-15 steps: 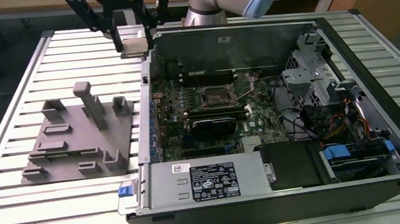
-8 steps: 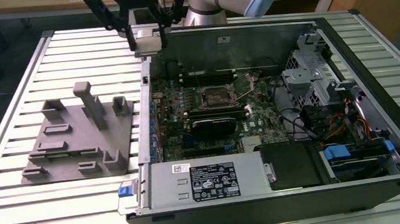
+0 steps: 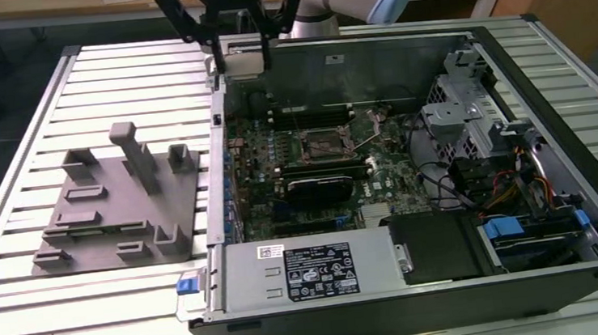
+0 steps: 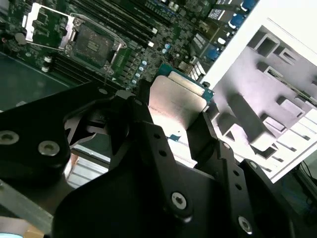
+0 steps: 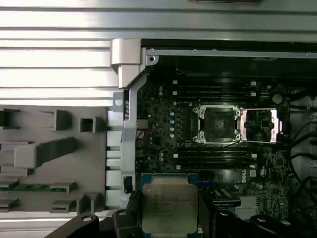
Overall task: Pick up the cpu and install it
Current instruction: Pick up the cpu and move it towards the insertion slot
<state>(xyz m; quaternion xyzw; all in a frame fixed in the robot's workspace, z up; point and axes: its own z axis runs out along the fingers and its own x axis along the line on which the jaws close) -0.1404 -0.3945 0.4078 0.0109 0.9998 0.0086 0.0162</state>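
My gripper (image 3: 241,57) is shut on the cpu (image 3: 245,63), a flat square chip with a silvery top and thin blue-green rim. It hangs in the air over the far end of the open computer case's side wall, on the exterior view's left. In both wrist views the cpu (image 5: 170,204) (image 4: 174,104) sits clamped between the black fingers (image 5: 132,210). The motherboard socket (image 5: 217,124) lies open, its metal load plate (image 5: 260,125) flipped aside. The socket (image 3: 325,142) is lower down and well apart from the chip.
A grey plastic fixture (image 3: 118,201) with raised blocks lies on the slatted metal table (image 3: 30,321) at the exterior view's left. The case (image 3: 421,319) holds a power supply (image 3: 308,271), drive cages (image 3: 468,112) and cable bundles (image 3: 463,186).
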